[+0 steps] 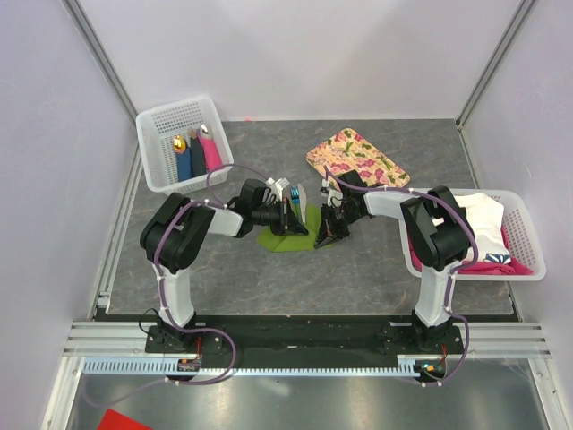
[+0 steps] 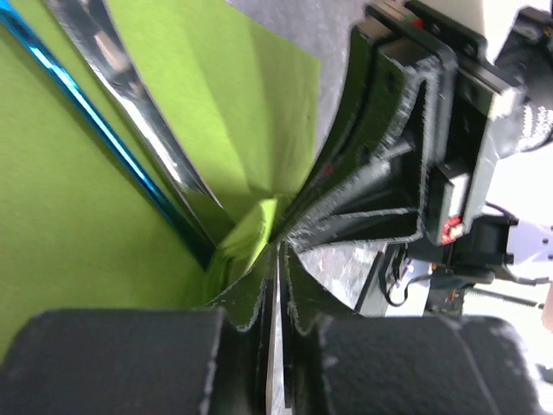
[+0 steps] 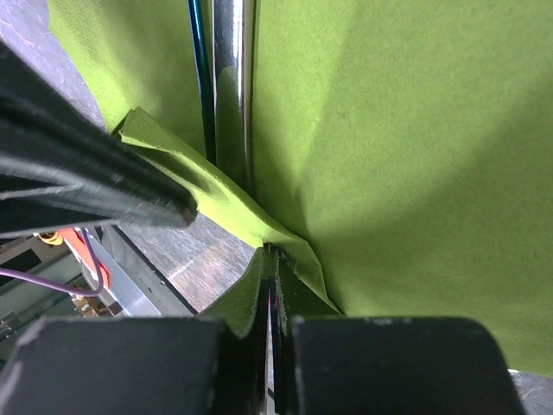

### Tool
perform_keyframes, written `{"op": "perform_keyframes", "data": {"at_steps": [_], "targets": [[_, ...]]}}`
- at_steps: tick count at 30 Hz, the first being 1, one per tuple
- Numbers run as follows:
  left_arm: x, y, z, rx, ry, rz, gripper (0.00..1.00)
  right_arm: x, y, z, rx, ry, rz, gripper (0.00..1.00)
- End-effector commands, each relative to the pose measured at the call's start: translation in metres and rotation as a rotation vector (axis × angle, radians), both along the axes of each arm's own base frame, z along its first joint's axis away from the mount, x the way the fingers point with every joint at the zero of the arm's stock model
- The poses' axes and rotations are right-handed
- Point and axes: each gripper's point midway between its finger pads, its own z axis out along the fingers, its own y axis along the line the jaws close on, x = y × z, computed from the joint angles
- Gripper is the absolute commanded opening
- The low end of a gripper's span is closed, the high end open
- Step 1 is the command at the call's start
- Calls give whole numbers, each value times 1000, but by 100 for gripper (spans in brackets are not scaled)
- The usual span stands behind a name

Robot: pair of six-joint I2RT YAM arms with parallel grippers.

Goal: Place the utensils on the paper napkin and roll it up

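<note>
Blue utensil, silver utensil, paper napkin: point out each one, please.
blue utensil (image 2: pixel 104 131), left wrist view, middle of handle.
silver utensil (image 3: pixel 233 52), right wrist view, shiny handle.
paper napkin (image 3: pixel 389 173), right wrist view, flat sheet.

matt, faintly fibrous olive-green paper in the paper napkin (image 3: pixel 389 130), softly creased at the fold. mirror-polished metal on the silver utensil (image 3: pixel 232 69); glossy metallic sheen on the blue utensil (image 2: pixel 86 138). black matt plastic on the left gripper (image 2: pixel 278 259), grainy along the edges. dull, mottled grey table (image 1: pixel 358 269). smooth white perforated plastic in the basket (image 1: pixel 166 121).
</note>
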Motion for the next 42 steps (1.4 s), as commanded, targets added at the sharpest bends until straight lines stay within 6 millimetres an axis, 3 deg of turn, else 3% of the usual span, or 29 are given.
{"op": "perform_keyframes", "data": {"at_steps": [1,17,21,29,42], "targets": [[13,-1,-3,-26,4,56,7,8,-1,-3,-24,-36,17,0],[15,5,-18,-39,48,85,2,11,2,3,-10,-46,29,0],[17,2,-13,-54,42,72,2,17,7,12,7,-63,29,1],[20,0,-3,-68,23,74,2,17,1,2,-30,-63,34,1],[20,2,-9,-43,27,73,2,37,17,18,32,-86,12,1]]}}
